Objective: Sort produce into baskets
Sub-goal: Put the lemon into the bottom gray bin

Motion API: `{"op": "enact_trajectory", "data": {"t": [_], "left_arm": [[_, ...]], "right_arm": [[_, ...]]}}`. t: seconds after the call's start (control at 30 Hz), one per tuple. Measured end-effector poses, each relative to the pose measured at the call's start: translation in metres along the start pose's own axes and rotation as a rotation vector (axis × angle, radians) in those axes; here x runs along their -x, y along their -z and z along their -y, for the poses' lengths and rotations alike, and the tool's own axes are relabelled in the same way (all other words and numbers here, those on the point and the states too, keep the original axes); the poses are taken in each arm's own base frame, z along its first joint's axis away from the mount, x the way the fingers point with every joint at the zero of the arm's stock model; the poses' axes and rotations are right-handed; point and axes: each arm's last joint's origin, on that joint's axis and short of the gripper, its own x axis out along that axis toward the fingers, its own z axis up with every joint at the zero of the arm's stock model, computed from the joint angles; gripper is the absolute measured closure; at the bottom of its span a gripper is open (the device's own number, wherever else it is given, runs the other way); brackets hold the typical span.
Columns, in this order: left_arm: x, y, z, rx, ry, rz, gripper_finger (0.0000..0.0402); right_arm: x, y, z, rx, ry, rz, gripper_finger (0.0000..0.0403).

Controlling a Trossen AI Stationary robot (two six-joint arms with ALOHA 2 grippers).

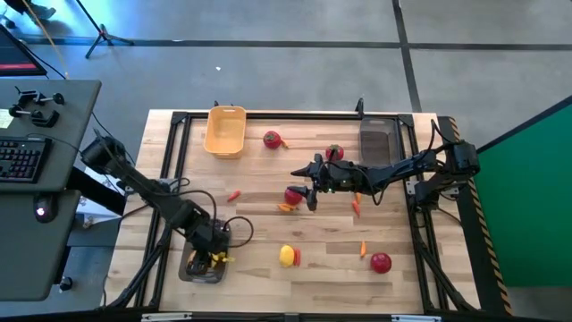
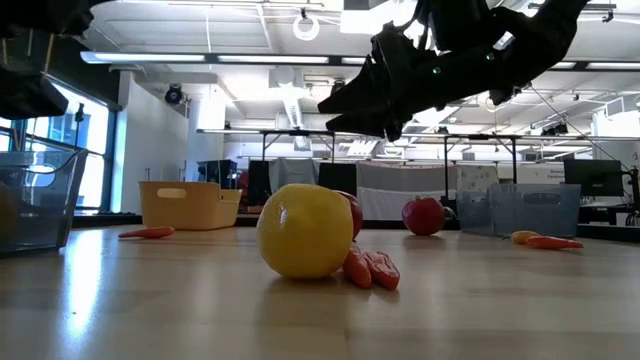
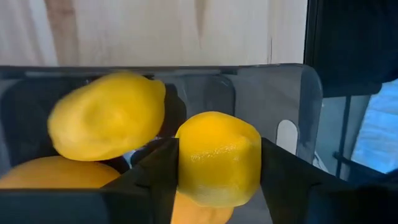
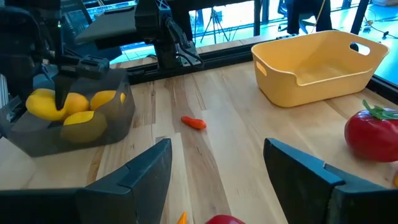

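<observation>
Lemon [image 3: 217,158] betw left claw [image 3: 217,180] fingers, inside grey tray [image 3: 292,99] w/ other lemons [image 3: 106,115].

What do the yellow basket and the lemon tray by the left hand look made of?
Yellow basket: looks like opaque moulded plastic, smooth and matt, with rounded rim and cut handle slot. Lemon tray: likely clear smoky-grey plastic; the lemons show through its wall.

Yellow basket [image 4: 317,59], lemons in grey tray [image 4: 106,127], carrot piece [image 4: 194,123]
</observation>
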Motion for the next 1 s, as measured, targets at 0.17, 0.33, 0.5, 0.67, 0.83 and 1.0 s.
{"op": "enact_trajectory", "data": {"t": [0.17, 0.33, 0.5, 0.67, 0.83, 1.0], "left_arm": [[0.001, -0.002, 0.002, -0.008, 0.025, -0.015, 0.0175], [0.016, -0.005, 0.009, -0.054, 0.02, 0.02, 0.0172], [0.029, -0.005, 0.008, -0.074, 0.016, 0.058, 0.0194], [0.044, -0.011, 0.001, -0.138, 0.031, 0.148, 0.0244], [0.06, -0.025, -0.015, -0.212, 0.022, 0.282, 0.0311], [0.073, -0.042, -0.032, -0.3, -0.02, 0.427, 0.0369]], "right_arm": [[0.0, 0.0, 0.0, 0.0, 0.0, 0.0, 0.0158], [0.0, 0.0, 0.0, 0.0, -0.001, 0.0, 0.0158], [0.0, 0.002, 0.0, 0.002, 0.001, -0.017, 0.0158], [0.0, 0.004, 0.0, 0.003, 0.002, -0.039, 0.0158], [0.0, 0.005, 0.001, 0.003, 0.002, -0.056, 0.0158], [0.0, 0.005, 0.0, 0.001, -0.019, -0.059, 0.0158]]}}
